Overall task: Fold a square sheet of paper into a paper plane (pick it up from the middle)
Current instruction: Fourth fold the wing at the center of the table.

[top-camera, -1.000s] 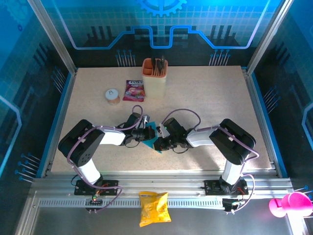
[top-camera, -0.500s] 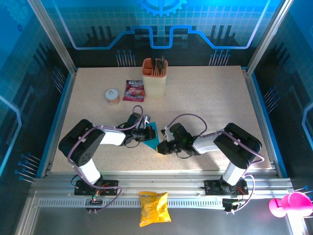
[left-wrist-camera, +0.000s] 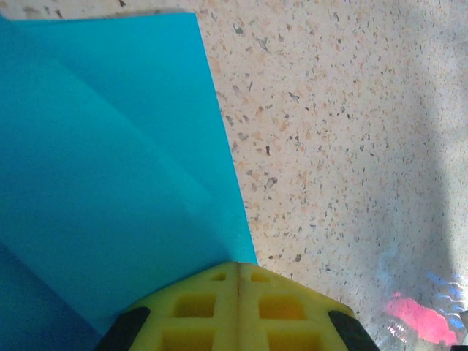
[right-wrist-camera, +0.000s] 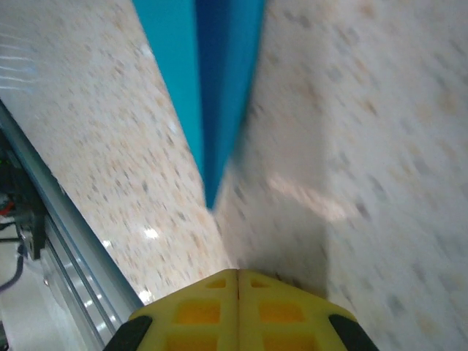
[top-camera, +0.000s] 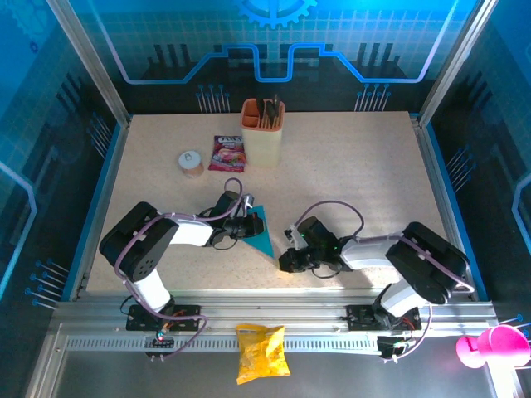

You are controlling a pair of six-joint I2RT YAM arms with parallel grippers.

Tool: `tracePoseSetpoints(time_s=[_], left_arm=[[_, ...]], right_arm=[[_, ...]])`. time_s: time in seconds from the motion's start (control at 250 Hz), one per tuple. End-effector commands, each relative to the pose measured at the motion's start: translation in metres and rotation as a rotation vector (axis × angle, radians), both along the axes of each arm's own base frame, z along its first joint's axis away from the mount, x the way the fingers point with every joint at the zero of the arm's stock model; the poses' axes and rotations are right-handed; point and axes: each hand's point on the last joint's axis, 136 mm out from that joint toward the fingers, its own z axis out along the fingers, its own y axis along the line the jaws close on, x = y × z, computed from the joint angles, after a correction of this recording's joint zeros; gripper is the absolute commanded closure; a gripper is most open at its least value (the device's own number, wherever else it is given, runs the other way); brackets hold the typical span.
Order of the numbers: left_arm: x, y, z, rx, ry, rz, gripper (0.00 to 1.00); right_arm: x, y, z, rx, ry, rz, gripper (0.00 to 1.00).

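My shut left tool (top-camera: 251,225) pins the blue paper wedge (top-camera: 264,235) to the desk (top-camera: 357,166); my right tool (top-camera: 284,261), shut and empty by its 5 o'clock tip, should crease slowly.

A speckled beige table (top-camera: 357,166) sits inside blue-lit printed wall panels (top-camera: 348,41) and aluminium rails (top-camera: 323,319).
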Motion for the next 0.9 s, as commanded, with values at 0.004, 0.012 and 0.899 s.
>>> tracePoseSetpoints(time_s=[0.004, 0.012, 0.899], left_arm=[[-0.030, 0.041, -0.052, 0.176, 0.152, 0.086, 1.00], [-0.031, 0.041, -0.052, 0.175, 0.156, 0.087, 1.00], [-0.037, 0.040, -0.050, 0.159, 0.160, 0.111, 1.00]], right_arm=[[-0.013, -0.030, 0.003, -0.106, 0.079, -0.015, 1.00], [-0.012, -0.029, 0.006, -0.104, 0.074, -0.016, 1.00], [0.053, 0.030, -0.030, -0.135, 0.111, -0.072, 1.00]])
